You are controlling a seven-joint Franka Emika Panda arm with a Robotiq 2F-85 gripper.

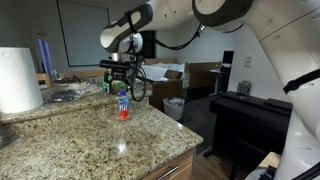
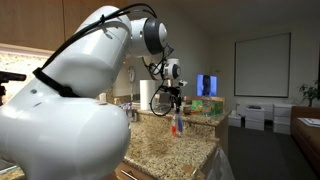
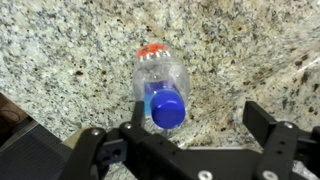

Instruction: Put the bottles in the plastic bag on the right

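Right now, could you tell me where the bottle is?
In an exterior view the bottle stands upright on the granite counter, right of the paper-towel roll, below the open gripper.

An exterior view faces the arm [image 1: 128, 32] across the counter [image 1: 80, 145] from mid-distance, with the bottle [image 1: 124, 107] left of centre. An exterior view peers from close behind the arm [image 2: 70, 100]. Both share counter and bottle [image 2: 179, 125]. The wrist view looks straight down, close above the bottle [image 3: 160, 85].
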